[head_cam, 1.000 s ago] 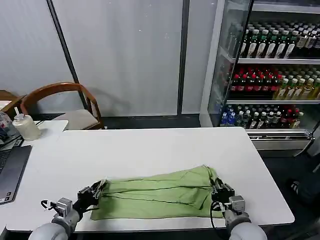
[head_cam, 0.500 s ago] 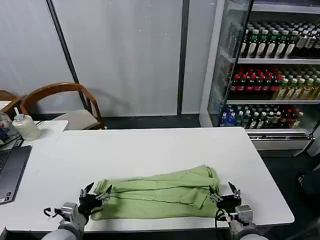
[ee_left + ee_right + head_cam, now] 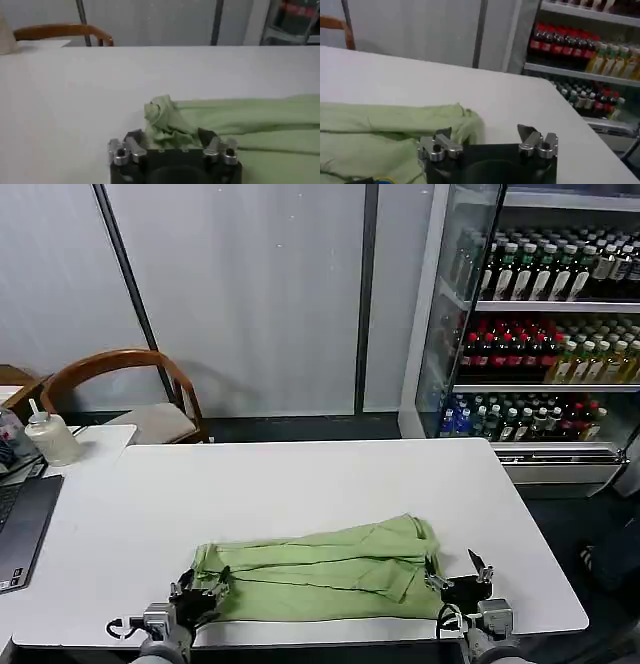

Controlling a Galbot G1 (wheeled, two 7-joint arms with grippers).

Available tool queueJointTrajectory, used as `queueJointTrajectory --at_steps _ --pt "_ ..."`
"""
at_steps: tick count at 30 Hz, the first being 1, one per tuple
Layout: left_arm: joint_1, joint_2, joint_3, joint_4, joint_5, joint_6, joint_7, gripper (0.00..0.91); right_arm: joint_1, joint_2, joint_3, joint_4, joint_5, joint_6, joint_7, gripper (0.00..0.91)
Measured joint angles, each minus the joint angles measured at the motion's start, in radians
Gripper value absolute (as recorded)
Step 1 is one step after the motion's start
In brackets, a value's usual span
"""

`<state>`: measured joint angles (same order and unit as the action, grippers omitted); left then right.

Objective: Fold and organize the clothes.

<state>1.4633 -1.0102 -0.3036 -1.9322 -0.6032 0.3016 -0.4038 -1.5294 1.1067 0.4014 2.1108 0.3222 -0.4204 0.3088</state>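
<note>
Lime-green T-shirt (image 3: 318, 574) lies folded into a long band on the white table (image 3: 300, 484), close to the near edge and roughly midway between the table's left and right edges. Its long axis runs side to side, parallel to that near edge, and tilts slightly: the right end sits a little farther from the edge than the left. The plain side faces up, creased along its length. The left end is bunched into a small wad, which reads clearly in the left wrist view.

Each gripper sits low at one end of the band, by the near edge. The left gripper (image 3: 198, 596) has its fingers closed, and the wadded cloth is pinched between them. The right gripper (image 3: 462, 582) is just off the right end, jaws parted and nothing between them; the cloth lies beside its inner finger.

Judging by this layout, the shirt rests after a lengthwise fold, with both arms bracketing its ends, the left holding its end and the right placed to take the other for a crosswise fold.
</note>
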Motion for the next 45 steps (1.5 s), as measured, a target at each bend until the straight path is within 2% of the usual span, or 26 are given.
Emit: queueJointTrajectory --at_steps 18,25,35,40,45 --pt "-0.018 0.0 -0.009 0.032 0.02 -0.011 -0.046 0.02 0.009 0.0 -0.006 -0.015 -0.009 0.011 0.001 0.907" --pt "0.009 0.035 -0.097 0.029 0.026 0.004 -0.043 0.02 0.025 0.007 -0.023 -0.025 -0.02 0.011 0.0 0.907" --pt "0.062 0.136 -0.287 -0.017 0.048 0.013 -0.022 0.02 0.032 0.007 -0.044 -0.019 -0.027 0.01 -0.002 0.907" --pt "0.069 0.152 -0.309 -0.047 0.084 0.015 -0.013 0.02 0.021 0.0 -0.036 -0.006 -0.028 0.007 -0.002 0.907" --pt "0.064 0.137 -0.28 -0.102 0.097 0.024 -0.003 0.02 -0.007 -0.009 -0.005 0.013 -0.031 0.003 -0.002 0.907"
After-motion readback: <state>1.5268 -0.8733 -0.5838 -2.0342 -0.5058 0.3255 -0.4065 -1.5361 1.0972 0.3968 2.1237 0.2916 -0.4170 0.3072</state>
